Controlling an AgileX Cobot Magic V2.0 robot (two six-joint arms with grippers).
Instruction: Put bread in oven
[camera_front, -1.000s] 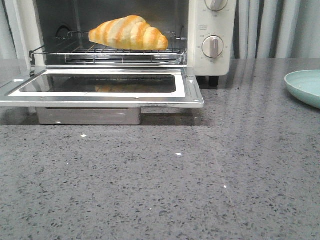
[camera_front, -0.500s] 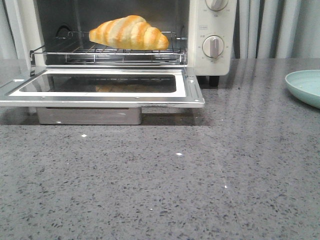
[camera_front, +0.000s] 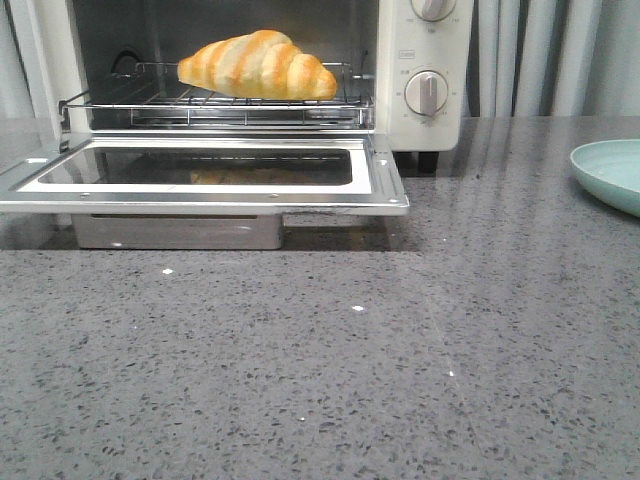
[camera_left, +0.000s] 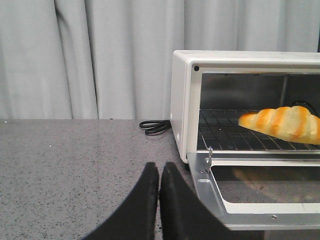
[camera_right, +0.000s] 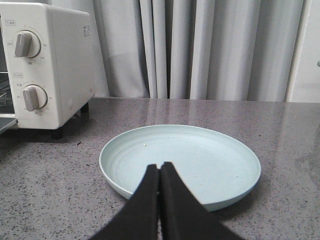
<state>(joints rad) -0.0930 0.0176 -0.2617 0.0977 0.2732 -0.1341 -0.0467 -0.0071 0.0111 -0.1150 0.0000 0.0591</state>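
Observation:
The bread (camera_front: 258, 66), a golden-orange croissant with cream stripes, lies on the wire rack (camera_front: 215, 105) inside the cream-white oven (camera_front: 425, 130). The oven's glass door (camera_front: 205, 175) is dropped open and lies flat. The bread also shows in the left wrist view (camera_left: 282, 123). My left gripper (camera_left: 159, 169) is shut and empty, low over the counter to the left of the oven (camera_left: 182, 100). My right gripper (camera_right: 159, 169) is shut and empty, at the near rim of a pale blue plate (camera_right: 180, 162). Neither gripper shows in the front view.
The empty pale blue plate (camera_front: 612, 172) sits at the right of the grey speckled counter (camera_front: 330, 370). A black power cord (camera_left: 155, 126) lies behind the oven's left side. Grey curtains (camera_right: 200, 47) hang behind the counter. The open door juts out over the counter.
The view shifted very slightly between one second ago and half a second ago. The bread, oven and plate stay where they were.

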